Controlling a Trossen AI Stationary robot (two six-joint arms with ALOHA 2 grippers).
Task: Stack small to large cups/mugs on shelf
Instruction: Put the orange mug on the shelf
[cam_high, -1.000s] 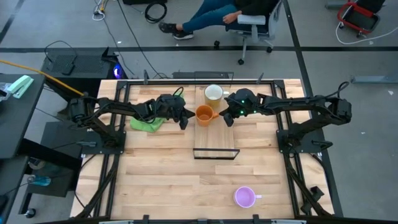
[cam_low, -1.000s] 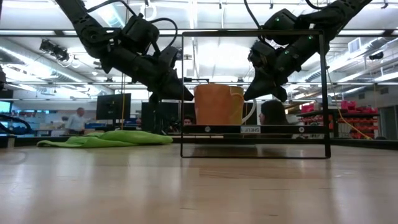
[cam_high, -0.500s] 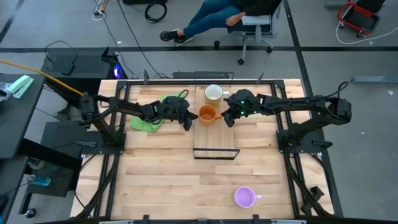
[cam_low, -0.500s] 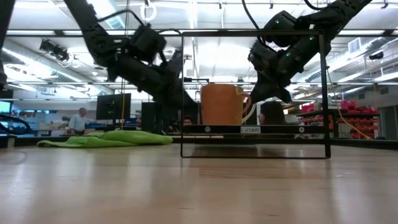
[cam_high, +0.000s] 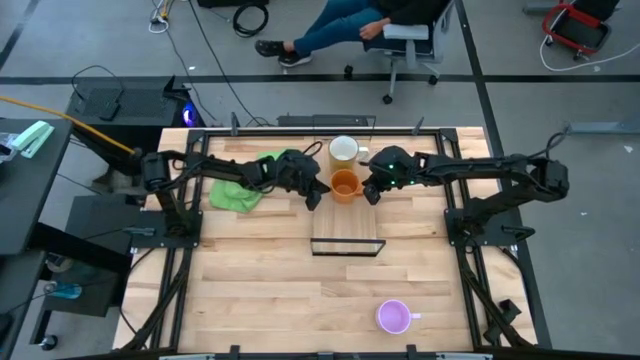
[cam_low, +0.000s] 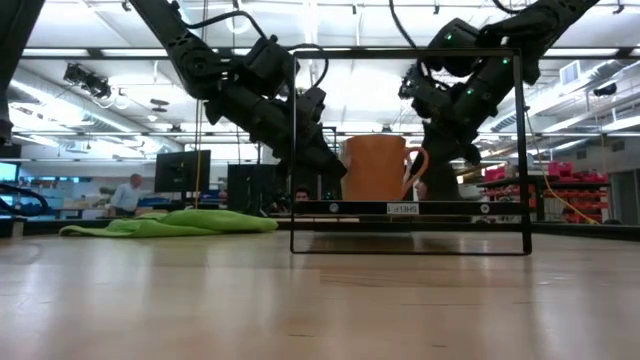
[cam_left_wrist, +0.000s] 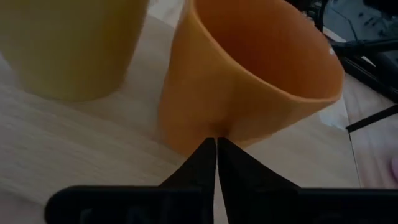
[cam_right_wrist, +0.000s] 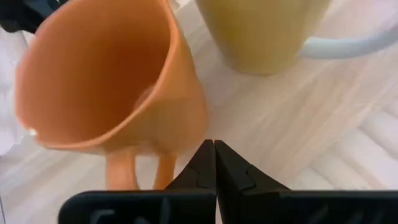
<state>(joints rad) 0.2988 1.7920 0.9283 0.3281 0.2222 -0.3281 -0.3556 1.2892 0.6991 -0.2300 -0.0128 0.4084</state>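
Note:
The orange mug (cam_high: 345, 185) stands upright on its base on the light-wood shelf (cam_high: 346, 222), just in front of the yellowish mug (cam_high: 343, 150) with the white handle. My left gripper (cam_high: 316, 197) is shut, its tips at the orange mug's left side. My right gripper (cam_high: 368, 192) is shut, right beside the mug's right side, where the handle (cam_low: 417, 170) is. The light purple mug (cam_high: 393, 317) stands on the table near the front edge, right of centre. My left gripper pushes with its shut fingertips (cam_left_wrist: 216, 144) against the lower part of the orange mug's side wall (cam_left_wrist: 214, 121), opposite the handle. It comes from the table's left, slanting down. The mug stands upright on the shelf board. My right gripper has its shut tips (cam_right_wrist: 214, 146) next to the mug's lower wall (cam_right_wrist: 189, 127) beside the handle; whether they touch, I cannot tell.
A green cloth (cam_high: 240, 190) lies on the table left of the shelf, under my left arm. The shelf's thin black frame (cam_low: 410, 52) stands at its near end. A person sits on a chair (cam_high: 405, 35) beyond the far edge.
My left gripper has gone toward the table's right edge, its shut tips against the orange mug. The mug has slid rightward along the shelf board, staying upright, until it stands in front of the yellowish mug, close to my right gripper.

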